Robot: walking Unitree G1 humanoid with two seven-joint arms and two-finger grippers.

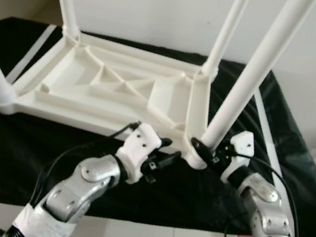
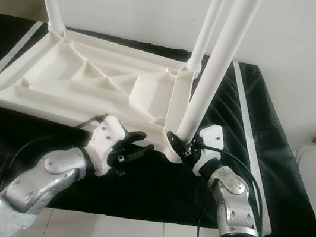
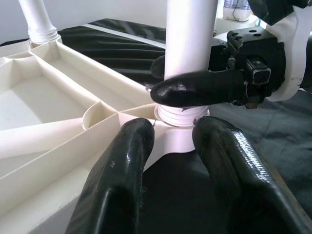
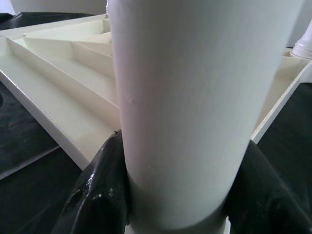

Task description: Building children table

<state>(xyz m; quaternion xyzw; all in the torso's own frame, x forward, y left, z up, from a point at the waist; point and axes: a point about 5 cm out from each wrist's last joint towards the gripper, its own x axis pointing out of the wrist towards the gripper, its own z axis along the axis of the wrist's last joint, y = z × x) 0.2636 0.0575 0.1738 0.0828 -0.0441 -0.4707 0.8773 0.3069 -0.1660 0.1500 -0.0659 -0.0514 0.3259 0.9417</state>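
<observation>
The white plastic children's table (image 1: 115, 87) lies upside down on the black-covered worktop (image 1: 274, 143), its ribbed underside facing up and its legs pointing at the ceiling; it takes up most of the worktop, with its near right corner socket well back from the worktop's front edge. The right gripper (image 1: 207, 152) has its jaws clamped on the near right leg (image 1: 256, 68) just above the threaded base where it meets the socket, one black finger wrapping each side of the tube as the right wrist view shows. The left gripper (image 1: 161, 158) sits just beside the same corner, its jaws apart with nothing between them, fingertips (image 3: 134, 141) near the socket's outer wall; whether they touch it is hard to tell from here. The leg looks like a hollow, stiff, light tube with a smooth, likely slippery skin, so a hold low down near the thread gives the best purchase for twisting, while a grip high up would lever the joint sideways. The tabletop itself seems light enough to slide on the cloth, so bracing the corner frame with the free gripper would steady it. The leg appears seated but perhaps not fully tightened.
</observation>
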